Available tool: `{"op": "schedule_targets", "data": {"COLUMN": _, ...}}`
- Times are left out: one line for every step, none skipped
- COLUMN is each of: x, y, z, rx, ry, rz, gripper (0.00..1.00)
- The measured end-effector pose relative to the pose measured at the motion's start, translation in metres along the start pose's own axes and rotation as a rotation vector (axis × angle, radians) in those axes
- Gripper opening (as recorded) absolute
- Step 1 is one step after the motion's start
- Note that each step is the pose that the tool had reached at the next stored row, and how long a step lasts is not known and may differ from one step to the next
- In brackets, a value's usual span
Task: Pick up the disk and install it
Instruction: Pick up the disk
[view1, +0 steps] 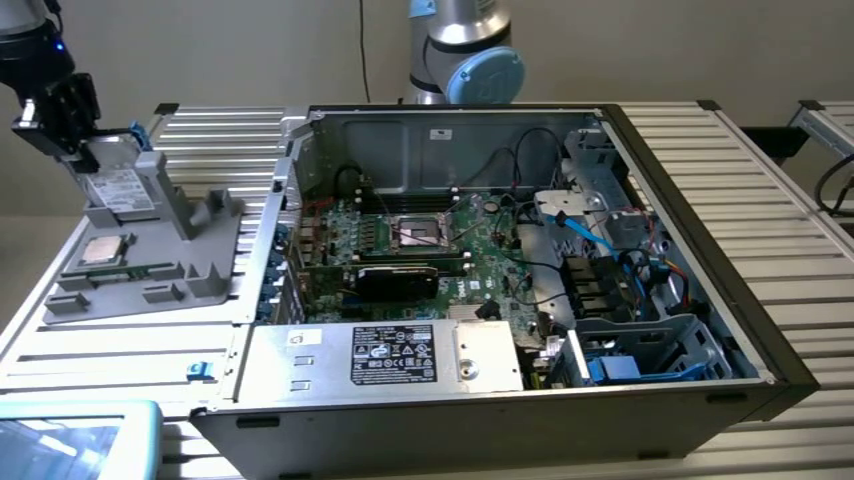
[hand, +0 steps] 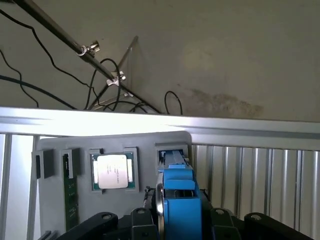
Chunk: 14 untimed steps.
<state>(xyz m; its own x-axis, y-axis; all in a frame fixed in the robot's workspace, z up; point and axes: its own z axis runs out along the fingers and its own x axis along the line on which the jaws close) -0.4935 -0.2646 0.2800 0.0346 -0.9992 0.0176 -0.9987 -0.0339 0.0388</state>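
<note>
The disk (view1: 123, 190) stands upright in a slot of the grey holder (view1: 200, 250) at the exterior view's left, its white label facing out and its blue carrier showing at the top edge. My gripper (view1: 96, 150) is down over the disk's top edge, straddling it. In the wrist view the disk's blue carrier (hand: 179, 185) runs between the black parts of my gripper (hand: 180, 220) and reaches into the slot of the holder (hand: 55, 210). The disk looks still seated in the holder.
A square CPU chip (view1: 103, 250) (hand: 113, 171) and a green memory stick (hand: 70, 195) lie in the holder. The open computer case (view1: 694, 230) sits at the exterior view's right, with its motherboard (view1: 427, 235), a silver labelled box (view1: 387, 355) and a drive cage (view1: 641, 360).
</note>
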Motion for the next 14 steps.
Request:
{"op": "schedule_targets", "data": {"x": 0.0, "y": 0.0, "z": 0.0, "rx": -0.0021, "ry": 0.0, "rz": 0.0, "gripper": 0.37}}
{"op": "schedule_targets", "data": {"x": 0.0, "y": 0.0, "z": 0.0001, "rx": -0.0042, "ry": -0.0001, "rz": 0.0, "gripper": 0.37}}
{"op": "schedule_targets", "data": {"x": 0.0, "y": 0.0, "z": 0.0001, "rx": -0.0061, "ry": -0.0002, "rz": 0.0, "gripper": 0.37}}
{"op": "schedule_targets", "data": {"x": 0.0, "y": 0.0001, "z": 0.0, "rx": -0.007, "ry": -0.0001, "rz": 0.0, "gripper": 0.37}}
{"op": "schedule_targets", "data": {"x": 0.0, "y": 0.0001, "z": -0.0006, "rx": -0.0073, "ry": -0.0001, "rz": 0.0, "gripper": 0.37}}
{"op": "schedule_targets", "data": {"x": 0.0, "y": 0.0001, "z": -0.0026, "rx": -0.0071, "ry": -0.0002, "rz": 0.0, "gripper": 0.37}}
{"op": "schedule_targets", "data": {"x": 0.0, "y": 0.0001, "z": -0.0041, "rx": -0.0072, "ry": -0.0002, "rz": 0.0, "gripper": 0.37}}
{"op": "schedule_targets", "data": {"x": 0.0, "y": 0.0002, "z": -0.005, "rx": -0.0071, "ry": -0.0002, "rz": 0.0, "gripper": 0.37}}
{"op": "schedule_targets", "data": {"x": 0.0, "y": 0.0002, "z": -0.005, "rx": -0.0069, "ry": -0.0002, "rz": 0.0, "gripper": 0.37}}
{"op": "schedule_targets", "data": {"x": 0.0, "y": 0.0002, "z": -0.005, "rx": -0.0068, "ry": -0.0002, "rz": 0.0, "gripper": 0.37}}
{"op": "schedule_targets", "data": {"x": 0.0, "y": 0.0002, "z": -0.0054, "rx": -0.007, "ry": -0.0002, "rz": 0.0, "gripper": 0.37}}
{"op": "schedule_targets", "data": {"x": 0.0, "y": 0.0003, "z": -0.0075, "rx": -0.0074, "ry": -0.0001, "rz": 0.0, "gripper": 0.37}}
{"op": "schedule_targets", "data": {"x": 0.0, "y": 0.0005, "z": -0.0114, "rx": -0.0074, "ry": 0.0, "rz": 0.0, "gripper": 0.37}}
{"op": "schedule_targets", "data": {"x": 0.0, "y": 0.0006, "z": -0.0157, "rx": -0.0072, "ry": -0.0001, "rz": 0.0, "gripper": 0.37}}
